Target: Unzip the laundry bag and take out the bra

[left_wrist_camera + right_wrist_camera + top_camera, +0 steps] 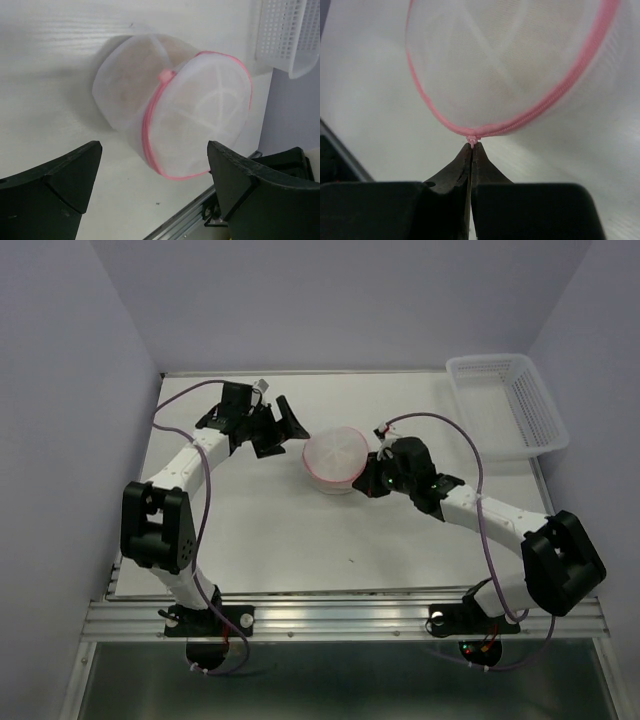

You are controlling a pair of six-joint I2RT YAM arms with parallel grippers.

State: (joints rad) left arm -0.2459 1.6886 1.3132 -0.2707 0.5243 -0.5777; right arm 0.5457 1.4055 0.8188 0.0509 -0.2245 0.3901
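The laundry bag (336,459) is a round white mesh pouch with a pink zipper rim, resting on the table between the two arms. It takes up the middle of the left wrist view (172,107) and the upper part of the right wrist view (510,65). A faint beige shape inside it, the bra (137,65), shows through the mesh. My right gripper (472,146) is shut on the pink zipper pull (472,141) at the bag's right edge. My left gripper (283,427) is open, just left of the bag, its fingers (60,185) apart and clear of it.
A white plastic lattice basket (510,405) stands at the table's back right corner, also in the left wrist view (290,35). The metal rail (340,618) runs along the table's near edge. Purple walls enclose the left, back and right sides.
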